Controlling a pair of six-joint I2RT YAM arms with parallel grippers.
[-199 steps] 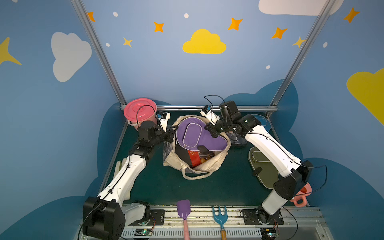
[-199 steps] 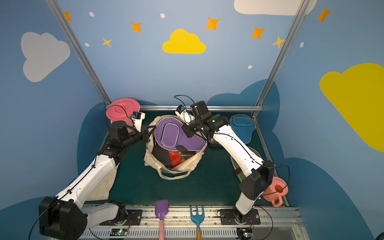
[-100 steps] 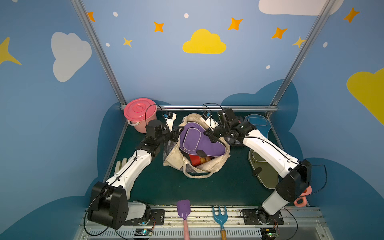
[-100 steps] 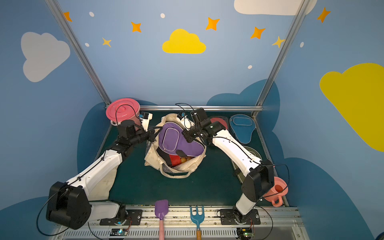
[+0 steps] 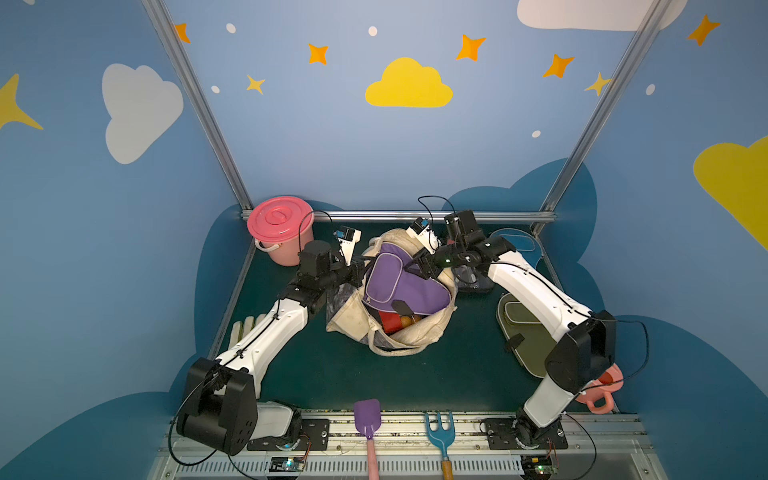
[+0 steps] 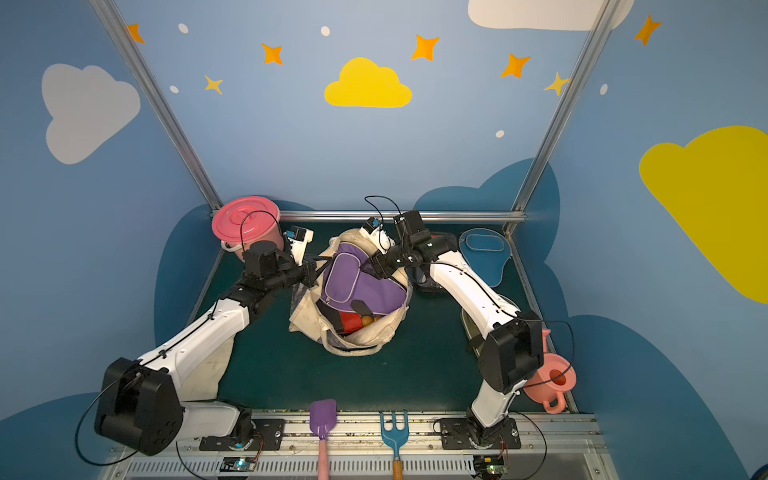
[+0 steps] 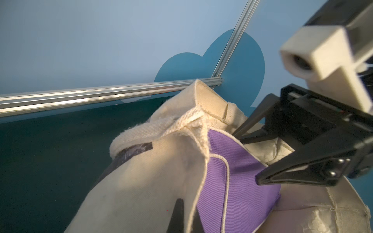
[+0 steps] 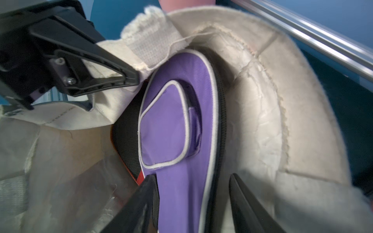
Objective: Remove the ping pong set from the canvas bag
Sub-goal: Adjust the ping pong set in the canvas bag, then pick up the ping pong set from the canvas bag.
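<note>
Left jaws: clenched on the far-left rim of the canvas bag (image 5: pixel 419 334). Right jaws: released, parted at the bag's far side over the purple cover (image 5: pixel 411 289).

Top views: the bag sits mid-scene on the worktop (image 5: pixel 332 374), mouth up. The purple cover stands partly out of it. A red case (image 5: pixel 388 322) and orange balls (image 5: pixel 409 320) lie deeper in, on the near side. The blue cover (image 6: pixel 482 253) at far right and the olive cover (image 5: pixel 521 328) at right are both out on the worktop. A pink bucket (image 5: pixel 280 228) stands far left.

Left wrist: right jaws apart, fingers (image 7: pixel 302 169) over the purple cover (image 7: pixel 232 177) inside the cream rim.

Right wrist: the purple cover (image 8: pixel 177 129) runs between the parted fingers (image 8: pixel 248 205). The left jaws pinch the bag's rim beside it.
</note>
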